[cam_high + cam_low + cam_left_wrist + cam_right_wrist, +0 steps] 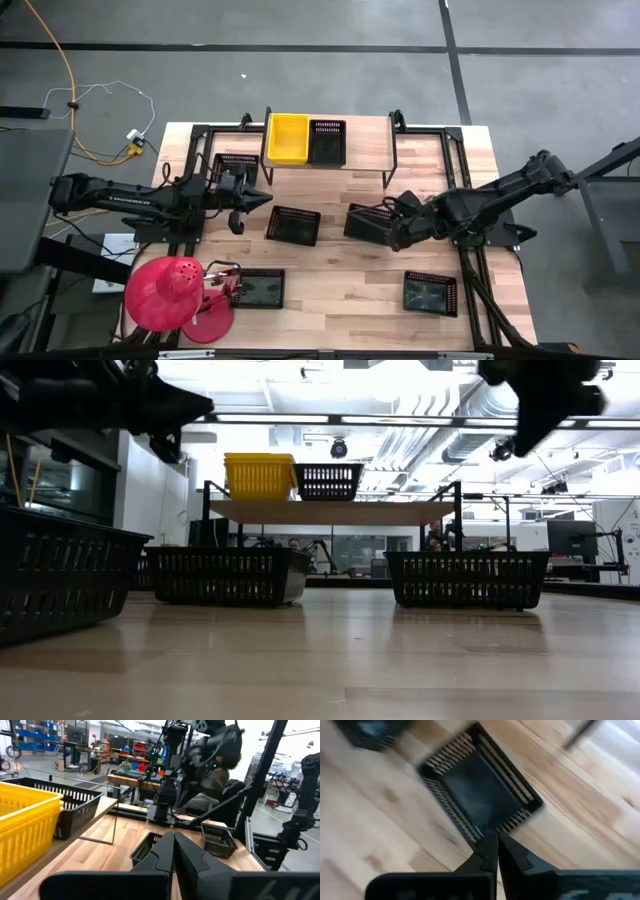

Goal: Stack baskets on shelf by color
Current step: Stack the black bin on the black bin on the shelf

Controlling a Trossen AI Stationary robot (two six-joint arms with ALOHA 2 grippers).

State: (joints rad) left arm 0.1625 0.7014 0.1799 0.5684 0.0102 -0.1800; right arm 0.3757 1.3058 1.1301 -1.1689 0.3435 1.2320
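Note:
The shelf (365,150) stands at the table's far side on thin black legs. A yellow basket (287,137) and a black basket (327,142) sit on it side by side, also seen from the low view as the yellow basket (258,475) and the black basket (327,480). Several black baskets rest flat on the tabletop, two of them mid-table (294,225) (370,222). My left gripper (265,200) (173,837) is shut and hangs in the air left of centre. My right gripper (393,240) (492,836) is shut, raised above the near rim of the mid-right black basket (480,795).
More black baskets lie by the left arm (235,168), near left (262,288) and near right (431,292). A red dome-shaped object (170,295) sits at the near left corner. Black frame rails (470,260) run along the table's sides. Bare wood lies between the near baskets (345,290).

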